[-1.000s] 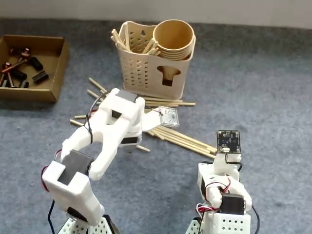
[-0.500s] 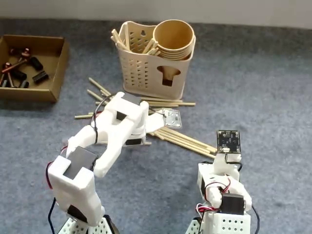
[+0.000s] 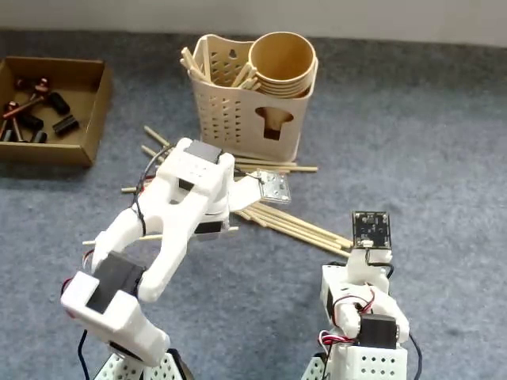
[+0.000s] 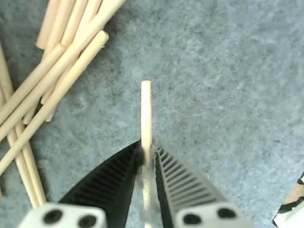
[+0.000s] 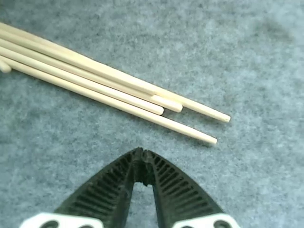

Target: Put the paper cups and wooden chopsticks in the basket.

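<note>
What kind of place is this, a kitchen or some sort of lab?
Probably a robotics test bench, not a kitchen: small white arms with bare wiring sit on a grey carpeted table, a cardboard box of loose parts stands aside, and the basket, cups and chopsticks look like practice props.

The grey carpeted surface [image 3: 428, 119] carries a basket [image 3: 230, 119], scattered wooden chopsticks [image 3: 305, 229] and an open cardboard box [image 3: 47, 153].

High camera looks down; wrist cameras (close) face chopsticks [image 5: 95, 81].
</note>
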`<action>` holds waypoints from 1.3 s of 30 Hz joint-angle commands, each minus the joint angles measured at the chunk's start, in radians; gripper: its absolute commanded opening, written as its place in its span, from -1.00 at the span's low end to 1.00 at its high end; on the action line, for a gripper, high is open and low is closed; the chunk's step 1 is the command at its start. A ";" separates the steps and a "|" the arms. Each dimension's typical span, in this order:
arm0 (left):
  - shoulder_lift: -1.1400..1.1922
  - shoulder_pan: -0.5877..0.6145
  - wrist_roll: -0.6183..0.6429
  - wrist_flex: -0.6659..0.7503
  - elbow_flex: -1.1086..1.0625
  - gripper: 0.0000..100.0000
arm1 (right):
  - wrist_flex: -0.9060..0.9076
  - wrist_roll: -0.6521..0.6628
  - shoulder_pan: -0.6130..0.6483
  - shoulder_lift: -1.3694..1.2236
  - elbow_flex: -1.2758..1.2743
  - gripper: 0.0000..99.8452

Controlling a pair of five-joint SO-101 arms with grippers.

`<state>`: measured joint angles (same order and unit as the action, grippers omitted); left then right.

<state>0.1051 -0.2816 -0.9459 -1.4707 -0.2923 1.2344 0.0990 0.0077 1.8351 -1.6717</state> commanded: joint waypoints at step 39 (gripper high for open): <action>-0.420 0.022 0.868 0.284 0.584 -0.99 | -0.008 -0.002 -0.012 0.005 -0.127 -0.99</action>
<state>-0.2831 -0.2770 -0.1220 -1.2513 0.1926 1.2344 0.0990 0.0077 1.8351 -1.6717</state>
